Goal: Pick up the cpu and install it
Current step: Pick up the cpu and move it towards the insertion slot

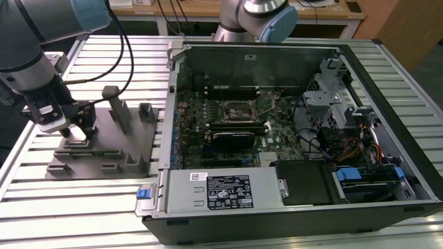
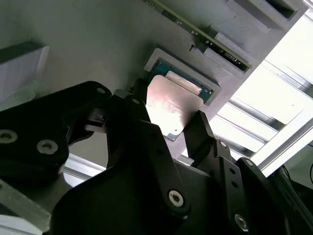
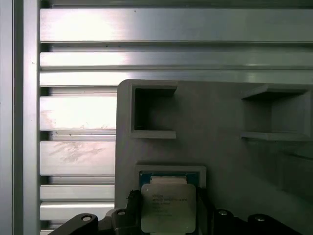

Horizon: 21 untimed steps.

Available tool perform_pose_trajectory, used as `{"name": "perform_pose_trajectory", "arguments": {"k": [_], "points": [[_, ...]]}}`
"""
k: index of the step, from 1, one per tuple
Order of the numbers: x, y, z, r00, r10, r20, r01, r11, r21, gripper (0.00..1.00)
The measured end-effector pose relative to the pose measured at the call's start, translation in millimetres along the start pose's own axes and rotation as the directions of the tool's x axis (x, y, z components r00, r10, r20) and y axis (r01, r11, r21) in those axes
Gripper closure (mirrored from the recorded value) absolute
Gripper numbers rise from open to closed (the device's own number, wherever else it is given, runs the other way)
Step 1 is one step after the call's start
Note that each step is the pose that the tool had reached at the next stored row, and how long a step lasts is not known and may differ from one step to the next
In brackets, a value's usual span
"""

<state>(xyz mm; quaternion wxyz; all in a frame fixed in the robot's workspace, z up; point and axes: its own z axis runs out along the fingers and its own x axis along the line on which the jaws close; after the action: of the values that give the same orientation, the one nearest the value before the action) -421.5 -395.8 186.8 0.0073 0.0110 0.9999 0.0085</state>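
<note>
Slatted aluminium table is carrying a grey fixture plate and, well away from the jaws, an open computer case with its socket sitting bare on the board. We are holding the gripper low over the plate. The cpu is lying directly between the jaws, seated in a shallow square pocket of the plate. The jaws are standing narrowed to about the chip's width. The black fingers are looking pressed against two opposite edges, so we are judging that they are gripping it, though it is not lifted clear of the pocket.

We are expecting the chip to be light, thin and stiff, with a smooth metal top that gives no purchase. The hold therefore belongs on its side edges, where the fingers are sitting, and we are guessing its underside is delicate.

It is lying flat with its silvery top facing up toward the wrist and its edges running parallel to the pocket walls. Being nearly square, it is showing us no real long axis. In both wrist views a thin green strip of its board is peeking out on the side just beyond the jaws
</note>
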Motion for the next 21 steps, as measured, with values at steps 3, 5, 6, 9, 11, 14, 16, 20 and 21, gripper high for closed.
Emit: {"name": "perform_pose_trajectory", "arguments": {"k": [3, 5, 6, 9, 11, 14, 16, 20, 21], "points": [[-0.1, 0.1, -5.5, 1.0, 0.0, 0.0, 0.0, 1.0, 0.0, 0.46], [-0.2, 0.2, -9.5, 1.0, 0.0, 0.0001, 0.0, 1.0, 0.0, 0.46], [-0.2, 0.2, -11.3, 1.0, 0.0, 0.0, 0.0, 1.0, 0.0, 0.46], [-0.3, 0.3, -16.8, 1.0, 0.0, 0.0, 0.0, 1.0, 0.0, 0.46], [-0.3, 0.4, -20.8, 1.0, 0.0, 0.0, 0.0, 1.0, 0.0, 0.46], [-0.4, 0.5, -27.9, 1.0, 0.0, 0.0001, 0.0, 1.0, 0.0, 0.46], [-0.5, 0.6, -33.1, 1.0, 0.0, 0.0001, 0.0, 1.0, 0.0, 0.46], [-0.7, 0.8, -43.7, 1.0, 0.0, 0.0001, 0.0, 1.0, 0.0, 0.46], [-0.7, 0.8, -46.2, 1.0, 0.0, 0.0002, 0.0, 1.0, 0.0, 0.46]]}}
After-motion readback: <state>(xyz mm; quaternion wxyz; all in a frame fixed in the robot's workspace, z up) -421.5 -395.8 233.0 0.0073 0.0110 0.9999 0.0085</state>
